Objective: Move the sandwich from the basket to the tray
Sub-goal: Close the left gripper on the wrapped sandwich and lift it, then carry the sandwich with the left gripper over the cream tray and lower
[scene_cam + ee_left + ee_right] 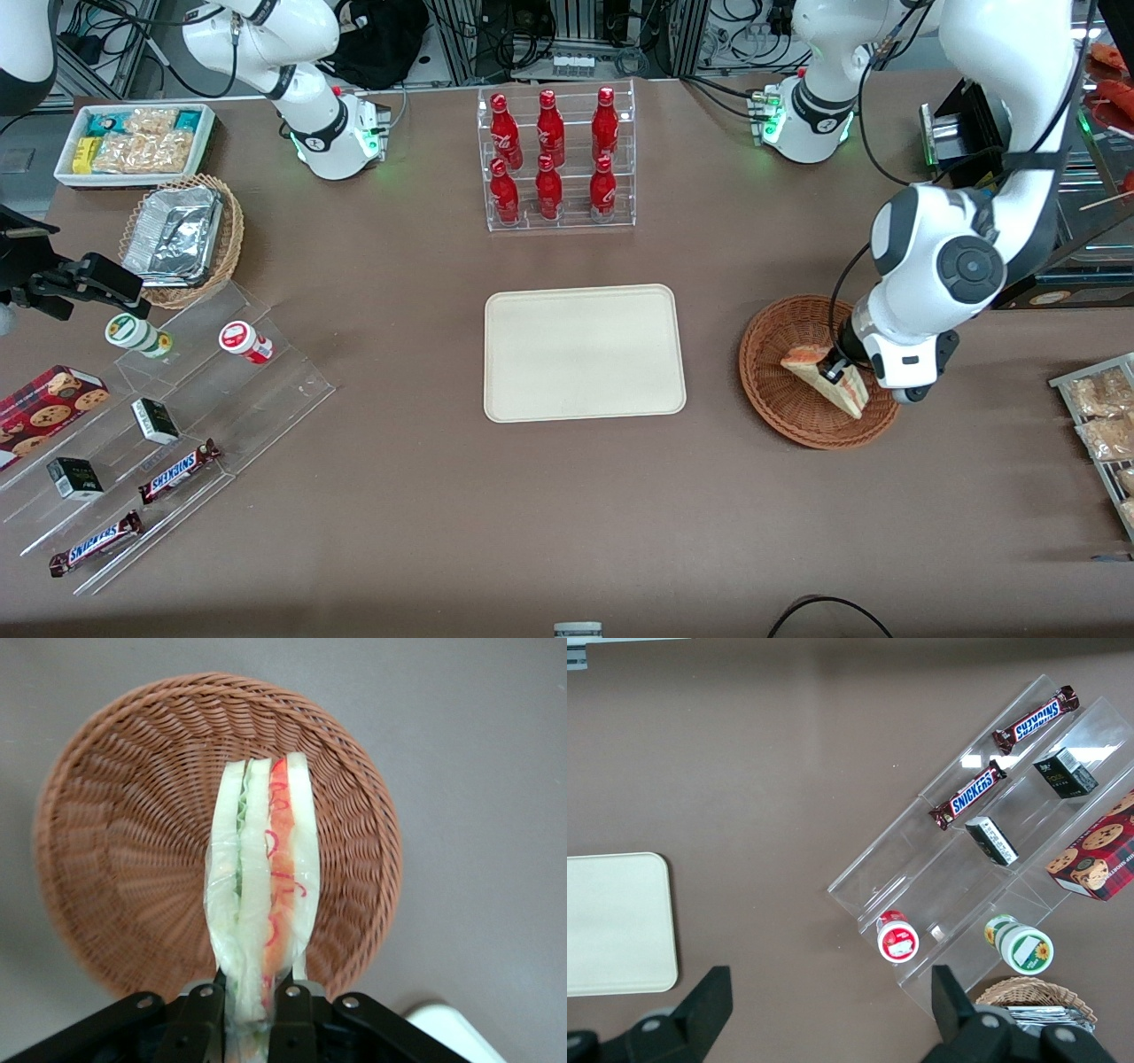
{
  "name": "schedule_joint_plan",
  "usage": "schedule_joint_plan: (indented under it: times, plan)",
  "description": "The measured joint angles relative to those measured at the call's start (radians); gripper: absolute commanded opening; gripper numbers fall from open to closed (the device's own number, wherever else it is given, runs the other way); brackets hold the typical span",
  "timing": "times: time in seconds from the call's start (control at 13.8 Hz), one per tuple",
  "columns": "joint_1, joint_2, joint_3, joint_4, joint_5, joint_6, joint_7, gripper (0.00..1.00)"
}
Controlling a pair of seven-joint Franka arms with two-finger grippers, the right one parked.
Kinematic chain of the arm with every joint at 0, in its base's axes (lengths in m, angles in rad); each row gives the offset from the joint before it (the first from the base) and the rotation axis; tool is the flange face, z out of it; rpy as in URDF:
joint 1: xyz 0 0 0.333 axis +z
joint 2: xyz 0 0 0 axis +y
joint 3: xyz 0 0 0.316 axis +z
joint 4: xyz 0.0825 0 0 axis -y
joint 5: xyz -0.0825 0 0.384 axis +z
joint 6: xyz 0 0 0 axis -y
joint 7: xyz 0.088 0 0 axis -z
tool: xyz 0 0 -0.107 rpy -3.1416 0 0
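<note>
The small clear-wrapped triangular sandwich wedge [262, 895] of white bread with red and green layers is pinched at its narrow end by the black two-finger gripper [251, 1001], fingers [292, 1005] clamped on the wrap, over the round reddish-brown woven wicker basket [115, 842] — probably just lifted clear. The squeeze is best kept light, since soft bread in slick film can be crushed or slip, and the rim should be cleared before anything is carried sideways to the flat cream-white rectangular tray [585, 353] on the brown table [399, 496].
</note>
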Motion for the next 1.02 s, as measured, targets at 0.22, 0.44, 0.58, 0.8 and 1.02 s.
schedule_joint_plan:
  times: [0.22, 0.44, 0.58, 0.8, 1.02]
  plan:
    - [-0.014, 0.001, -0.083, 0.111, 0.068, -0.144, -0.002, 0.10]
    - [-0.111, 0.039, -0.116, 0.184, 0.077, -0.189, -0.003, 0.11]
    - [-0.212, 0.082, -0.118, 0.216, 0.082, -0.191, -0.017, 0.12]
    - [-0.322, 0.165, -0.120, 0.271, 0.088, -0.191, -0.038, 0.12]
    - [-0.412, 0.261, -0.121, 0.331, 0.122, -0.190, -0.039, 0.12]
